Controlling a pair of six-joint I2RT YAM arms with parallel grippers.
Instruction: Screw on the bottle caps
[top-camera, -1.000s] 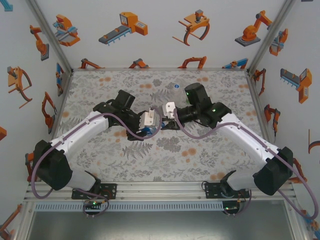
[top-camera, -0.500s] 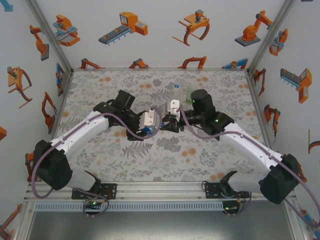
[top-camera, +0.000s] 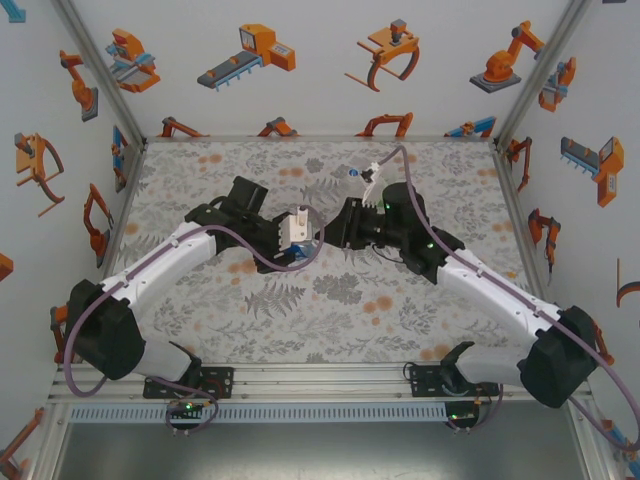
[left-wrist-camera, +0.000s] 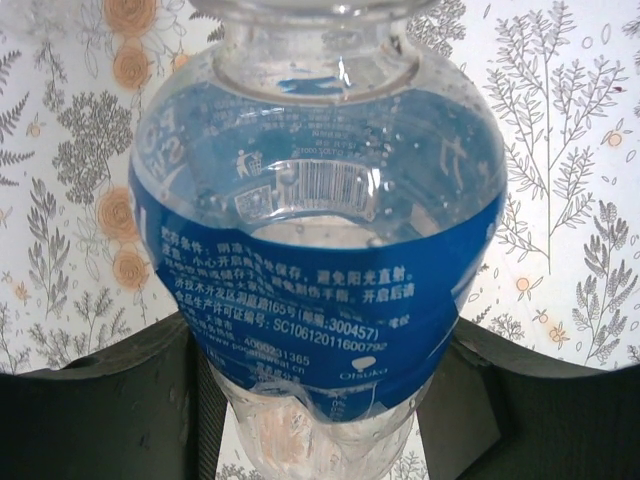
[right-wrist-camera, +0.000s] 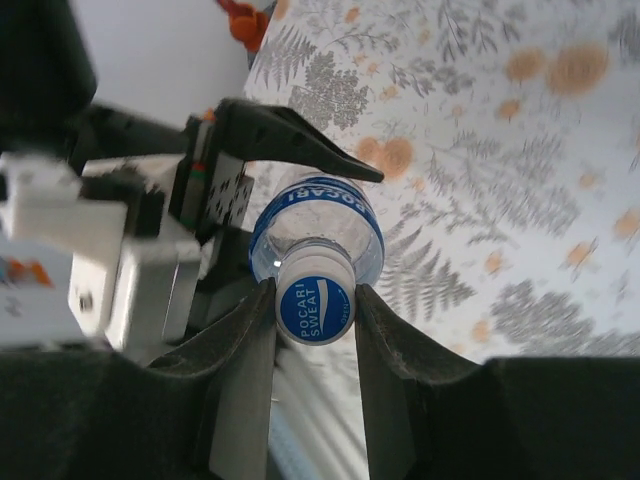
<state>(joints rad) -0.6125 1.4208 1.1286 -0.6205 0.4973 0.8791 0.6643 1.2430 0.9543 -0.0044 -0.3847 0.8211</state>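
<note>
The small round screw cap with a blue printed top (right-wrist-camera: 315, 308) sits on the neck of the clear plastic bottle with a blue label (right-wrist-camera: 318, 232), held over the middle of the floral bench (top-camera: 250, 320). The right end effector (right-wrist-camera: 315, 298) is clenched on that cap, and the left end effector (left-wrist-camera: 320, 340) grasps the bottle's body. I can't tell how far the cap is threaded, so I'd judge the twisting unfinished. The bottle looks empty bar droplets. A second clear bottle (top-camera: 350, 173) stands farther back, and I can't tell whether it is capped.
</note>
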